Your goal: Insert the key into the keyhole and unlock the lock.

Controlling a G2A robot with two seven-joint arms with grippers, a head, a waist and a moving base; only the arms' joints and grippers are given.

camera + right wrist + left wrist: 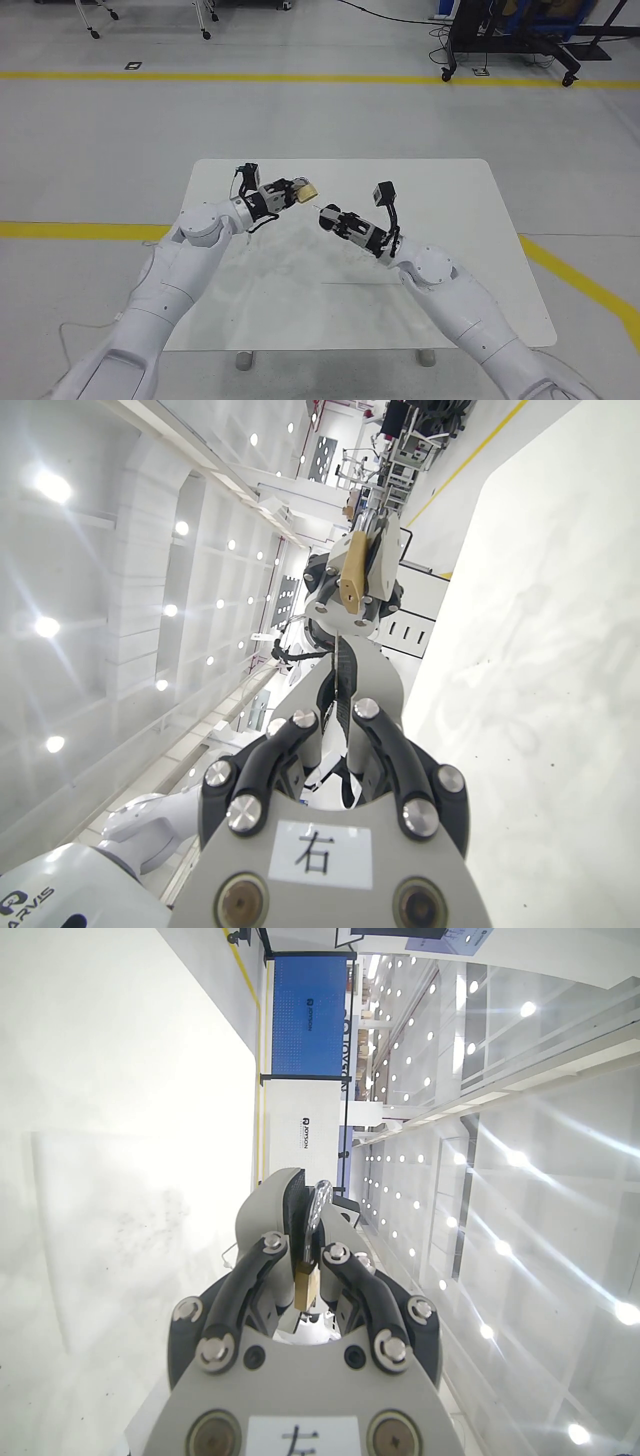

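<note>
Just above the top view's centre, the left gripper (pixel 295 190) clamps the padlock (pixel 308 191), keyhole (pixel 346 596) turned toward the right gripper (pixel 326 215), which pinches the key (pixel 338 644) nearby, apparently lined up for insertion.

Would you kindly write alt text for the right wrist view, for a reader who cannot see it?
The right gripper, shut on a thin key, points it at the keyhole end of a brass padlock held by the left gripper just ahead; the key's tip is not yet in. The white table lies alongside.
</note>
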